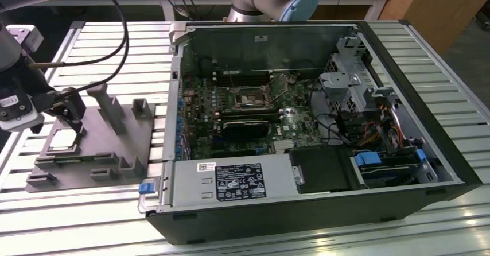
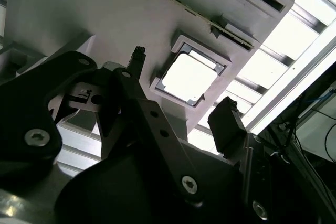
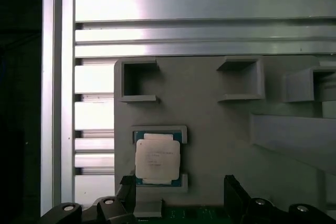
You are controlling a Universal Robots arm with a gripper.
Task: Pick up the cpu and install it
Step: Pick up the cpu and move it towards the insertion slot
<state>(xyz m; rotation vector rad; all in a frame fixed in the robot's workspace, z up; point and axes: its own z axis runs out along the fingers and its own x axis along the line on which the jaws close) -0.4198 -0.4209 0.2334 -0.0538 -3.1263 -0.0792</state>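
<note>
In the exterior view the gripper (image 1: 76, 125) hangs just over the cpu (image 1: 65, 143), which sits in its pocket on the grey plate (image 1: 115, 152). In the second wrist view its fingers (image 2: 226, 121) are wide apart, holding nothing. In the first wrist view the cpu (image 3: 156, 158) lies between them. It looks light, stiff and easily hurt; its side edges seem best to hold.

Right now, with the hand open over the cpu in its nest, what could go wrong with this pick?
1. In the first wrist view the hand looks off-centre on the cpu; closing may shove or tilt it.
2. The fixture plate has a raised rim around the cpu; the fingers could catch it.
3. The upright blocks stand close; a lift might clip them.
</note>
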